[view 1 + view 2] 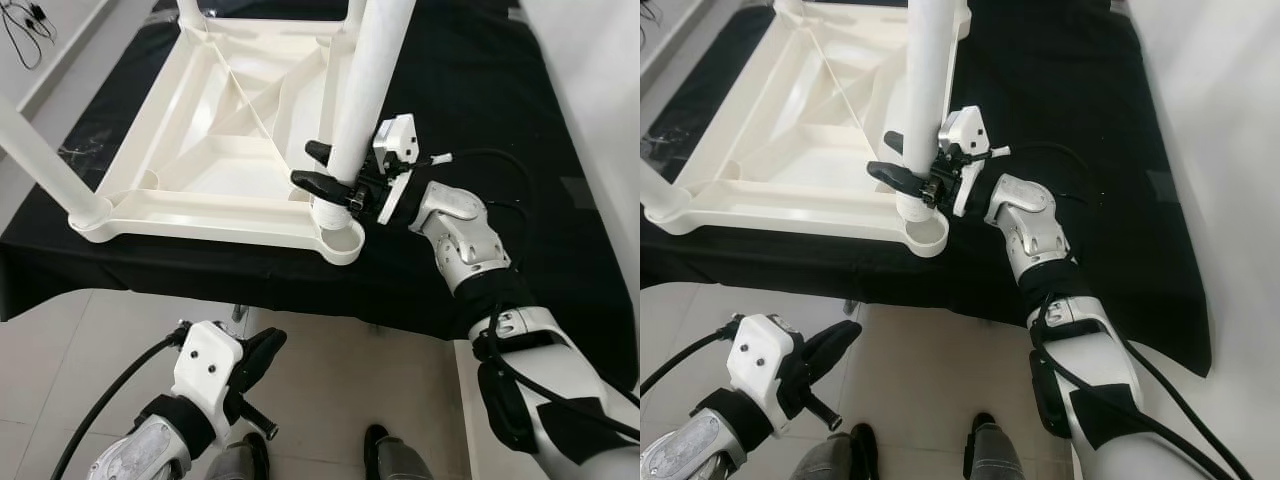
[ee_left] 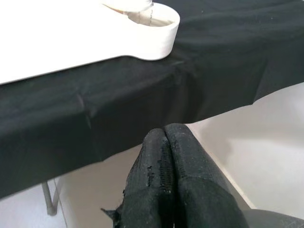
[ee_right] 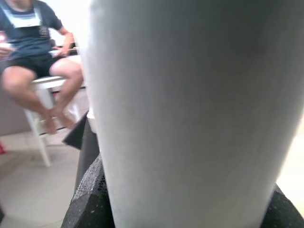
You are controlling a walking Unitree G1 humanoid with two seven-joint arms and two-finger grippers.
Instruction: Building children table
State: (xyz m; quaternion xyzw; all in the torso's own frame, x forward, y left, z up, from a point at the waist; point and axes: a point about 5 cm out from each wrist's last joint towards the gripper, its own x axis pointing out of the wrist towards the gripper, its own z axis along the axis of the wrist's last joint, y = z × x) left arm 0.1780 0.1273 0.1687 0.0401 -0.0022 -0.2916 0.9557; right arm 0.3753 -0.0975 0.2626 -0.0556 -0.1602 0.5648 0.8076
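Right tool (image 1: 322, 168) clamped around white table leg (image 1: 368, 80), top cut off; left tool (image 2: 166, 156) clenched, idle.

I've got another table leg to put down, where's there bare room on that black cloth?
Bare black cloth lies right of the upturned white tabletop, beyond the right hand gripping the leg. A narrower bare strip runs along the near edge. It is crowded around that corner socket.
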